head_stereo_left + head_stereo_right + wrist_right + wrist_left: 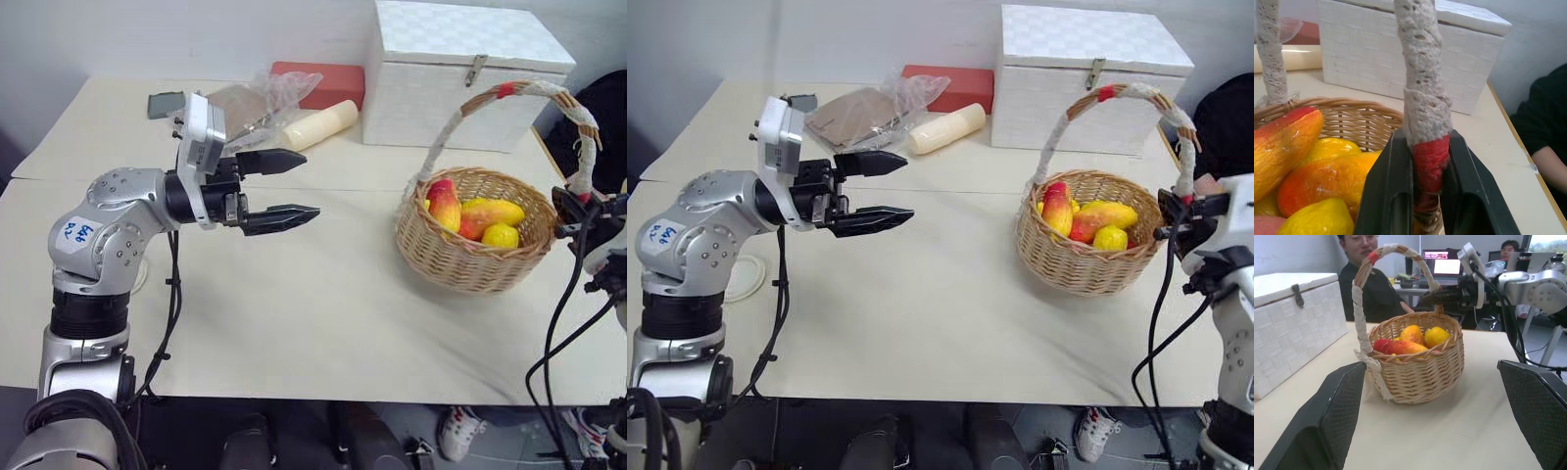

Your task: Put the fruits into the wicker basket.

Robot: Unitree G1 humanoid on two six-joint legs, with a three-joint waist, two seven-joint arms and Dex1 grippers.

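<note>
Right now I see the basket [470, 250] sitting on the table [323, 333] toward the right side, with the fruits [480, 217] already piled inside it: a red-and-yellow mango [444, 204] standing at the left of the pile, an orange one lying across the middle, and a yellow lemon [501, 235] at the near edge. My right gripper [1430, 196] is at the basket's right rim, its two black fingers pressed together on the handle [1425, 98] just where the red tape wraps its base; the lace-covered arch rises straight up from between them. My left gripper [284, 186] hovers over the table well to the left of the basket, pointing level toward it, fingers spread wide with nothing between them. Beyond the basket, at the far side of the table, stands a white latched box [460, 78]. Left of that lie a cream cylinder [321, 124], a red flat box [321, 84] and a clear plastic bag [250, 103]. A person in black sits beyond the table's right edge.
</note>
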